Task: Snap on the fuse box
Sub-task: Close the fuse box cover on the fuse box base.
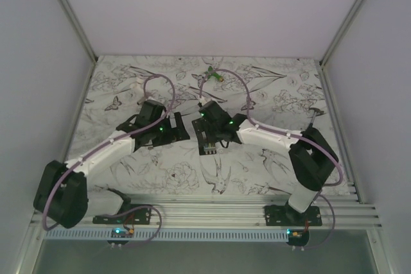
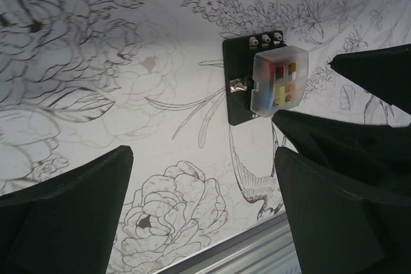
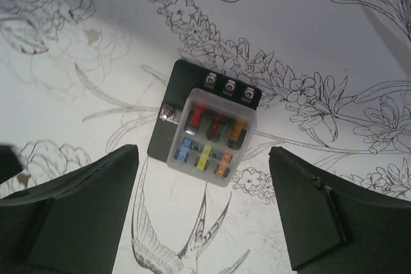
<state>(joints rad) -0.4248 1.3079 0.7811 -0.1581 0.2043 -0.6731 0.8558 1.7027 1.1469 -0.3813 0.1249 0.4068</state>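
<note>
Wide and empty at left hand point(image 2: 202, 158) and right hand point(image 3: 202, 152). Might leave translucent plastic cover point(image 3: 209, 136) unlatched on flat black square fuse box point(image 3: 170, 91); could pop off if brushed.

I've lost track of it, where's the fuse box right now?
In the right wrist view the fuse box lies flat near the middle of the floral table cover, centred under the open right gripper.

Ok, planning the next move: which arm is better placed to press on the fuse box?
Right. The fuse box lies centred between the right gripper's open fingers. The left gripper, also open, sees it off to one side and farther ahead.
</note>
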